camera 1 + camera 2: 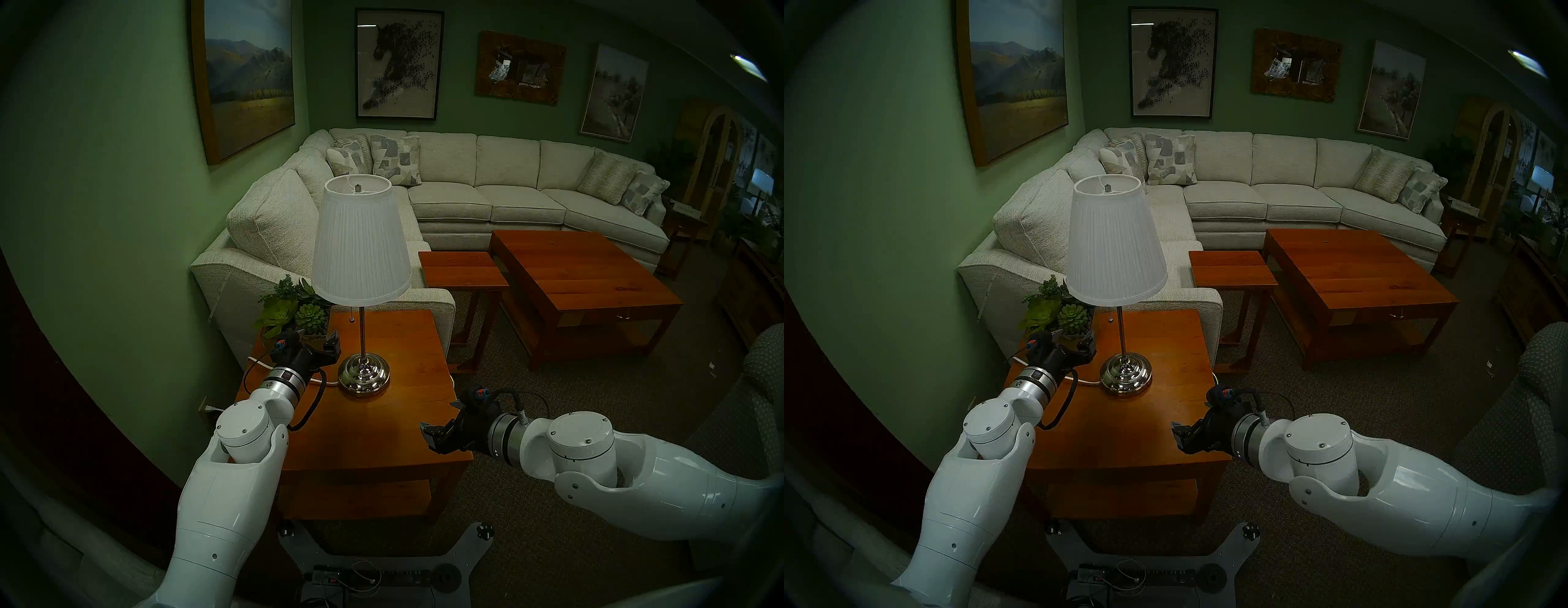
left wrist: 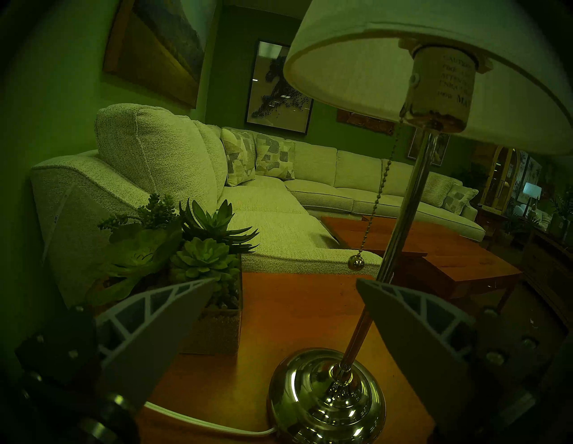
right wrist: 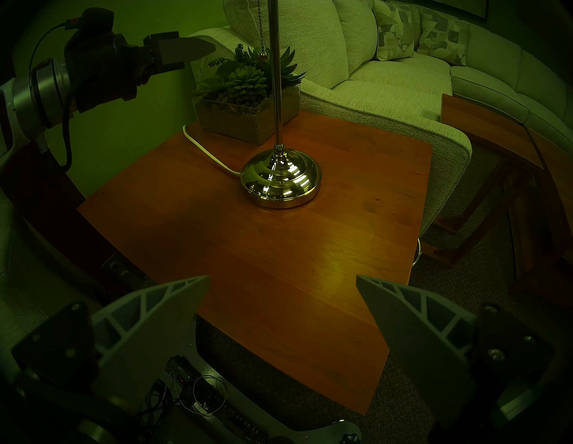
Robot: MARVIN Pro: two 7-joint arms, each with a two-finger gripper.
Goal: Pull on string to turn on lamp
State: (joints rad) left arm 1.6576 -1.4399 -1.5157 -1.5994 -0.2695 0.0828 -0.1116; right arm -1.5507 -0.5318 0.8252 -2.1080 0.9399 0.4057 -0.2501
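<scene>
The lamp (image 1: pixel 360 242) stands unlit on the wooden end table (image 1: pixel 382 429), with a white pleated shade, a chrome pole and a domed chrome base (image 1: pixel 364 374). The string (image 1: pixel 351 316), a thin bead chain ending in a small ball, hangs left of the pole below the shade; the left wrist view shows it clearly (image 2: pixel 376 198), ball lowest. My left gripper (image 1: pixel 318 342) is open and empty, left of the pole, below and short of the ball (image 2: pixel 356 263). My right gripper (image 1: pixel 428 435) is open and empty over the table's front right corner.
A box planter of succulents (image 1: pixel 292 314) sits at the table's back left, just beyond my left gripper. The thick white power cord (image 1: pixel 259 363) runs from the base off the left edge. A cream sofa (image 1: pixel 445 204) is behind; a small side table (image 1: pixel 462 271) and a coffee table (image 1: pixel 585 288) are to the right.
</scene>
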